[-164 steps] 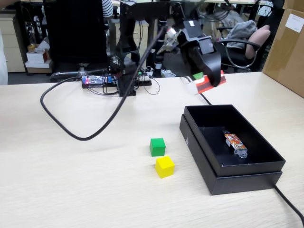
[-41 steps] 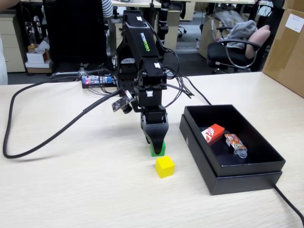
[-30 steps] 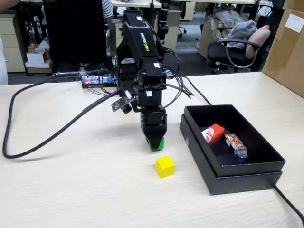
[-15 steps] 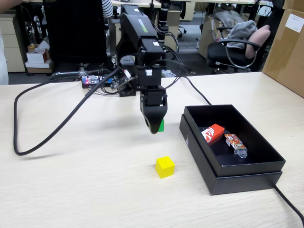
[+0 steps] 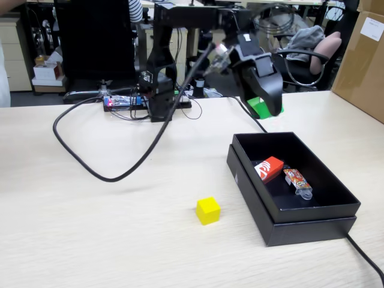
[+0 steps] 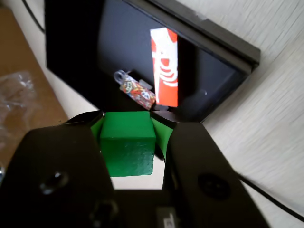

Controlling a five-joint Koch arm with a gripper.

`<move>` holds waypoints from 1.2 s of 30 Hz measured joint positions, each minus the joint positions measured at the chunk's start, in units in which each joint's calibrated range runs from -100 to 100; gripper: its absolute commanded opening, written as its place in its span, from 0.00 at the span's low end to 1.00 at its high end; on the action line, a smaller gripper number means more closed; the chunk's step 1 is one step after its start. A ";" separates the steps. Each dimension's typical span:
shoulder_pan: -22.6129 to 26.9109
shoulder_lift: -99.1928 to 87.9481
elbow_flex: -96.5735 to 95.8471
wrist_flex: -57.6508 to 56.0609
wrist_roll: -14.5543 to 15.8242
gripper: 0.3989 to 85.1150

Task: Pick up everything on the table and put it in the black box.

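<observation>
lying alone on the wide light beige wood-grain table, the small yellow cube sits in the near middle of the fixed view, just left of the box and untouched; it is where it was half a second ago. the thick black cable loops across the left of the table in a shorter, tighter curve than before. the black arm, which half a second ago hung over the table left of the box with the cube raised, has swung up and to the right. its black gripper now hangs in the air above the far edge of the shallow matte black rectangular box, with the small green cube pinched between its jaws; the wrist view shows the jaws closed snugly on two opposite faces of the cube, with the box interior below. inside the box the red-and-white rectangular packet with a white swirl logo lies in the middle, and the colourful clear-ended candy wrapper just right of it, both unmoved. a brown cardboard carton stands at the far right.
</observation>
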 measured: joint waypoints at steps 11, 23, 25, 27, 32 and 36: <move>0.78 17.48 2.65 0.00 1.03 0.14; 1.22 17.61 2.65 0.00 0.98 0.32; 1.27 17.61 2.28 0.00 0.98 0.32; 1.37 17.61 2.19 0.00 0.98 0.32; 0.29 17.10 2.19 0.00 0.98 0.32; -2.88 11.65 3.56 0.00 0.78 0.32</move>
